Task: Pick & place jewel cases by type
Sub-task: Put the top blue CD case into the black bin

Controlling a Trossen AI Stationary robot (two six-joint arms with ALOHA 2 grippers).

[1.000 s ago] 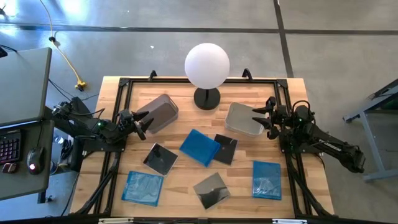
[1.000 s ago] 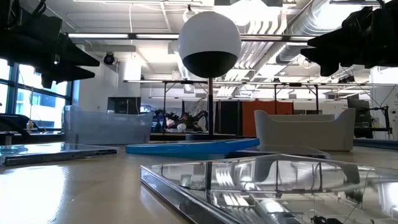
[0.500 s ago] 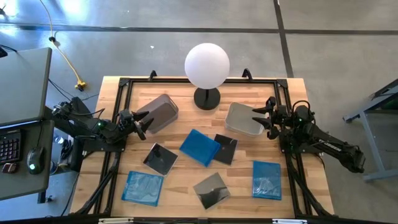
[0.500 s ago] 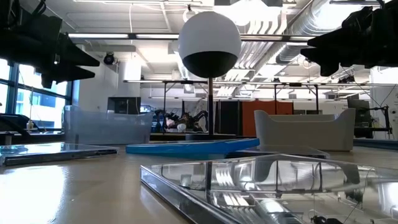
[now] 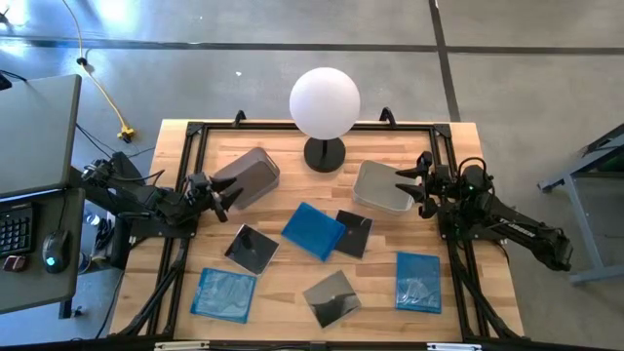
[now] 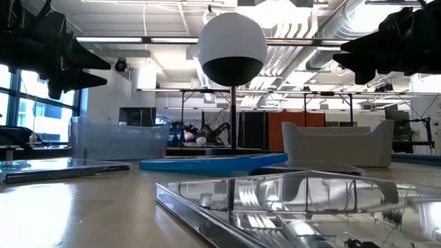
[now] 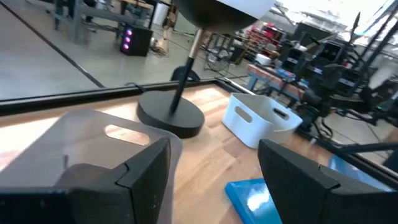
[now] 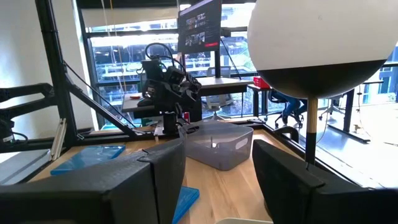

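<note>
Six jewel cases lie flat on the wooden table. The blue ones are at the middle (image 5: pixel 314 231), the front left (image 5: pixel 225 293) and the front right (image 5: pixel 419 282). The dark ones are right of the middle blue one (image 5: pixel 353 234), left of it (image 5: pixel 253 248) and at the front centre (image 5: pixel 331 297). My left gripper (image 5: pixel 219 198) hovers open and empty beside the grey translucent bin (image 5: pixel 249 177). My right gripper (image 5: pixel 409 185) hovers open and empty at the white bin (image 5: pixel 382 187). In each wrist view the dark fingers (image 7: pixel 130 180) (image 8: pixel 155 180) stand apart with nothing between them.
A lamp with a white globe (image 5: pixel 325 102) stands on a black base (image 5: pixel 325 154) at the back centre, between the two bins. A black frame (image 5: pixel 195 132) borders the table. A desk with a keyboard and mouse (image 5: pixel 54 249) stands off to the left.
The left gripper has shifted very slightly near the grey bin. The right arm and the cases have not moved.
</note>
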